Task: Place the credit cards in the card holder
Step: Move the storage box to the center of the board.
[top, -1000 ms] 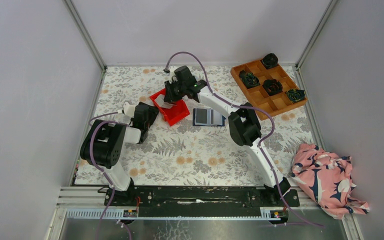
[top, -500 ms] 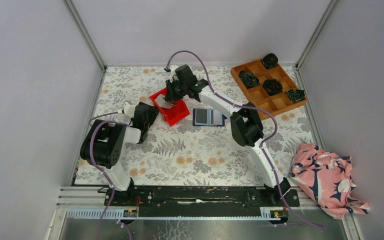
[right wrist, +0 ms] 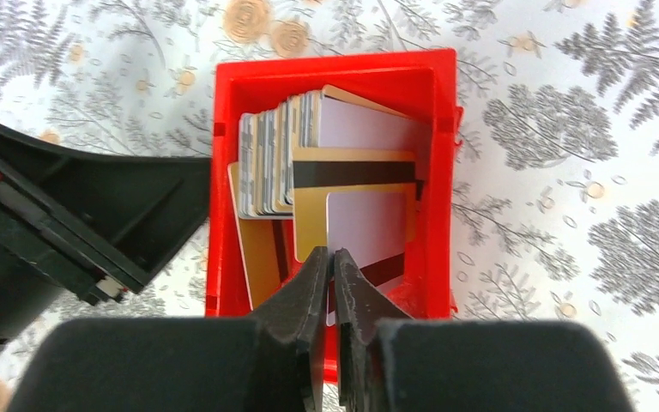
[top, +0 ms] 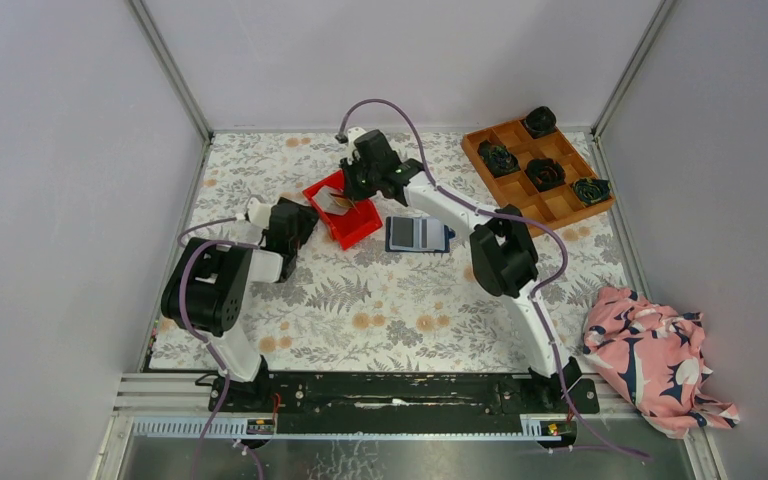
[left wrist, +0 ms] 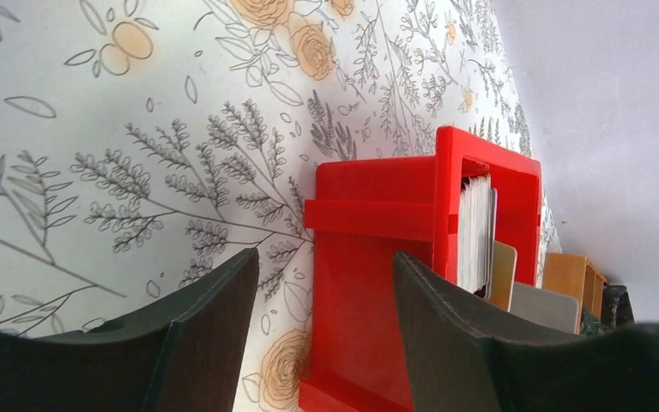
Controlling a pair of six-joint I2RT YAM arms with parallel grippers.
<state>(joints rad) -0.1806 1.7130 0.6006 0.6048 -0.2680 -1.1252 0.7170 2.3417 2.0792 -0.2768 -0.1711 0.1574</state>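
The red bin (right wrist: 335, 69) holds several cards on edge: a pale stack (right wrist: 266, 163), an orange-tan card with a black stripe (right wrist: 352, 167) and a white card (right wrist: 369, 227). My right gripper (right wrist: 332, 257) is over the bin (top: 360, 225), shut on the near edge of the white card. The navy card holder (top: 417, 233) lies open on the table just right of the bin. My left gripper (left wrist: 322, 283) is open, low at the bin's left side (left wrist: 369, 257), with the bin's outer wall in front of its fingertips. It shows in the top view (top: 295, 222) too.
A wooden grid tray (top: 540, 170) with dark fabric rolls stands at the back right. A pink patterned cloth (top: 655, 360) lies off the table's right front corner. Grey walls enclose the floral table on three sides.
My right gripper has shifted slightly back and to the right over the bin, now pinching the white card. The left gripper has barely moved.
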